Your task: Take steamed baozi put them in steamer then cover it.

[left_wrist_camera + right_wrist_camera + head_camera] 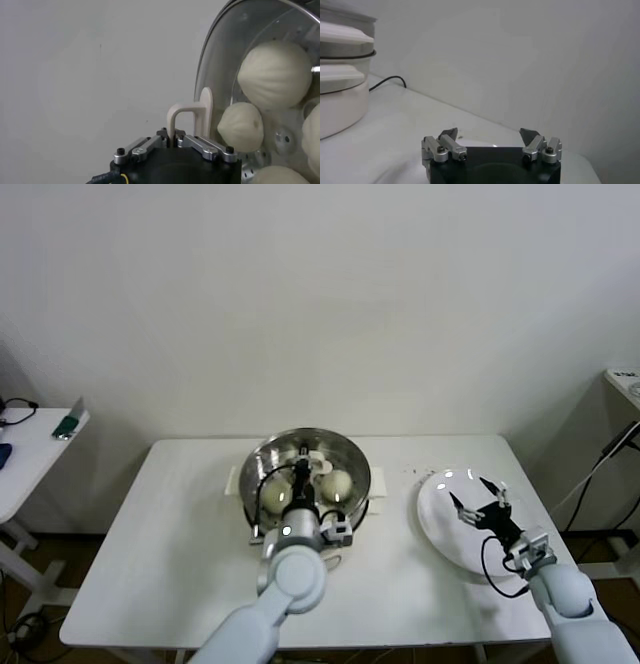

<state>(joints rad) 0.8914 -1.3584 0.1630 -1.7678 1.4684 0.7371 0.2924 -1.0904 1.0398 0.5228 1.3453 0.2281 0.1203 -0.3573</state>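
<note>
Your left gripper (174,139) is clamped on the cover's (260,65) handle (192,112), holding the glass over the steamer (307,471) so it can seat squarely. Through the lid you can see the baozi (276,74) already lying on the perforated tray. Over to the right, your right gripper (481,500) hangs wide open and empty above the plate (440,529), idle. Everything stands on a white table (170,534) against a plain pale wall (320,304).
</note>
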